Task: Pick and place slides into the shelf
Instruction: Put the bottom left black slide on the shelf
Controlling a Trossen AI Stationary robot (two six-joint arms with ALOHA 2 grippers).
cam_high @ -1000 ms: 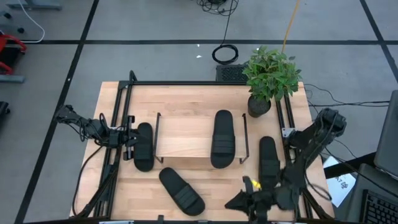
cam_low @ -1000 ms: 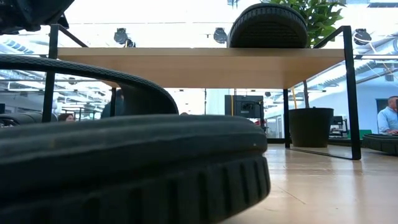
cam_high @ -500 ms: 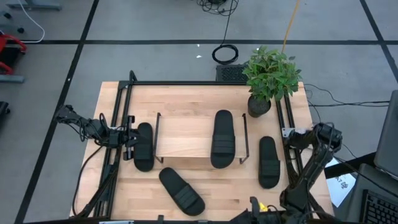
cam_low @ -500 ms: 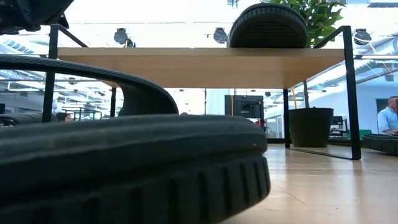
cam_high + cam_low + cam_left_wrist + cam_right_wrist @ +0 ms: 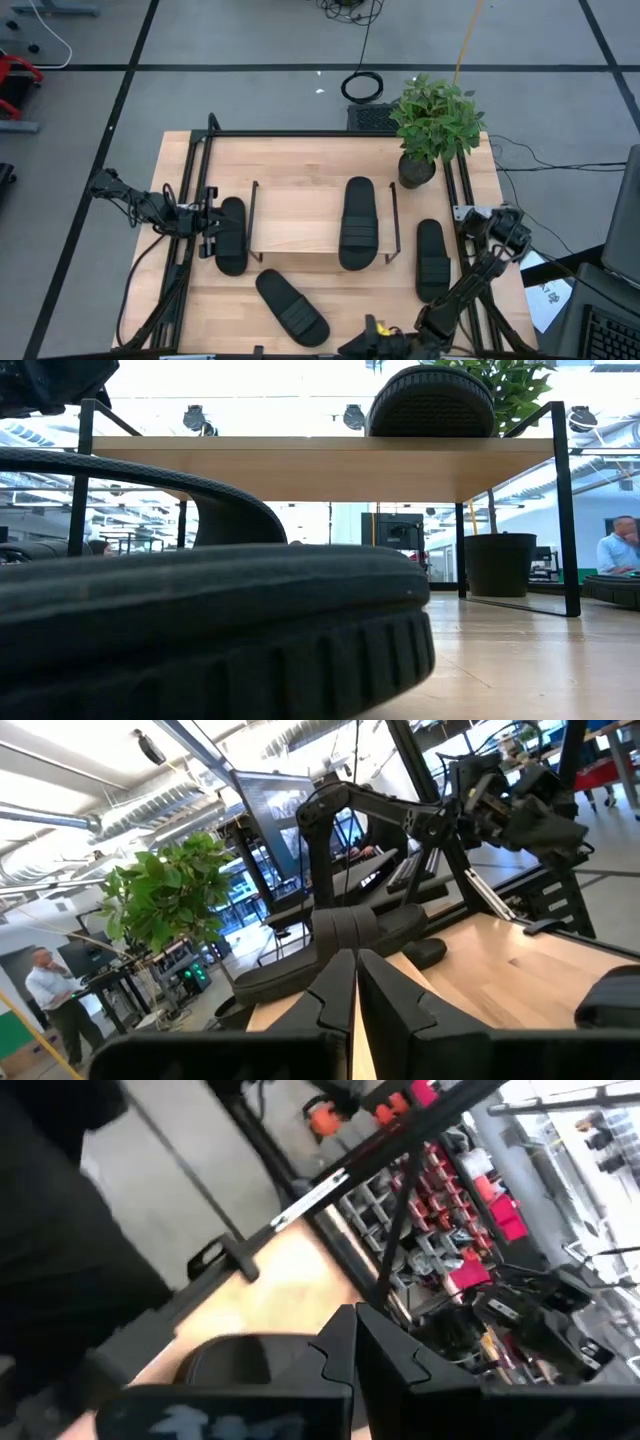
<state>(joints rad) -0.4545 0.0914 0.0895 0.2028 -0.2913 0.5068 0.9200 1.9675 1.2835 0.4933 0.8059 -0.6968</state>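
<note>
Four black slides show in the high view. One lies sole-down on the shelf's (image 5: 300,225) wooden top (image 5: 358,223). Another rests on the table left of the shelf (image 5: 231,236), a third right of it (image 5: 432,260), and the fourth lies slanted near the table's near edge (image 5: 291,306), filling the low view (image 5: 200,630). My left gripper (image 5: 208,222) (image 5: 355,990) is shut beside the left slide and raised above the table. My right gripper (image 5: 368,333) (image 5: 355,1345) is shut at the near edge, right of the slanted slide.
A potted plant (image 5: 432,125) stands at the table's far right corner, behind the right slide. Black rails (image 5: 190,200) run along the table's left and right sides. Bare wood lies between the slanted slide and the right slide. A person (image 5: 618,545) shows in the room beyond.
My right arm has drawn back from beside the right slide to the table's near edge and swung leftward along it. That slide now shows whole and lies where it was. The left arm has kept still.
</note>
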